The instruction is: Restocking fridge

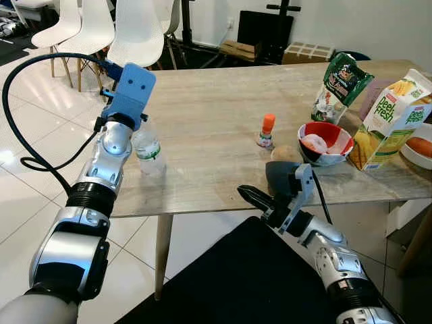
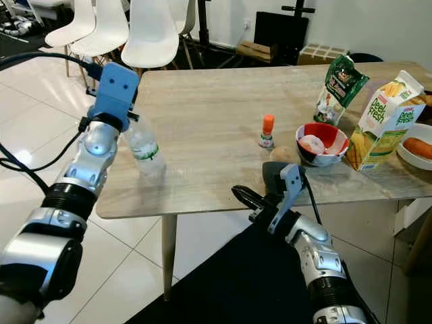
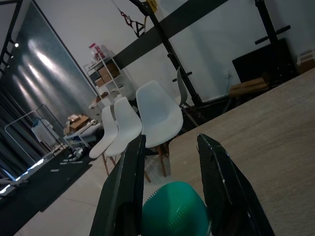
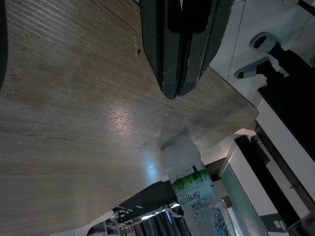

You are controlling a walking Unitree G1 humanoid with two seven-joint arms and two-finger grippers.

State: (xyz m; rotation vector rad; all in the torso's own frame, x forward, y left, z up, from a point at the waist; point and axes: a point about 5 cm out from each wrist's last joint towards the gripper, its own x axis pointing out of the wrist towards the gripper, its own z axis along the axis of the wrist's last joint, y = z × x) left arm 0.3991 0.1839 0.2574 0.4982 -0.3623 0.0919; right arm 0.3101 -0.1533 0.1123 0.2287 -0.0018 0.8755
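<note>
I am standing at the near edge of a pale wooden desk [image 1: 216, 115], with white chairs [image 1: 138, 30] lining up beyond it at about 11 o'clock. My left arm is reaching over the desk's left corner, and my left hand [image 3: 170, 196] is sitting with its two black fingers [image 3: 123, 196] on either side of the green cap of a clear water bottle [image 1: 148, 154]. The fingers are standing apart around the cap, and I cannot tell whether they are pressing on it. The bottle is standing upright near the desk's left front edge, at roughly 9 o'clock from the middle of the desk.

At 3 o'clock a yellow juice carton [image 1: 395, 121] is standing upright, with a green snack bag [image 1: 341, 84] behind it at 2 o'clock. A white dish holding something orange [image 1: 420, 150] is peeking in just right of the carton. A red and white bowl [image 1: 325, 143] is sitting just left of the carton, and a small bottle with an orange cap [image 1: 266, 131] is standing near the bowl's left side.

My right hand [image 1: 251, 196] is hovering above the desk's front edge at 5 o'clock, clenched with nothing in it.
</note>
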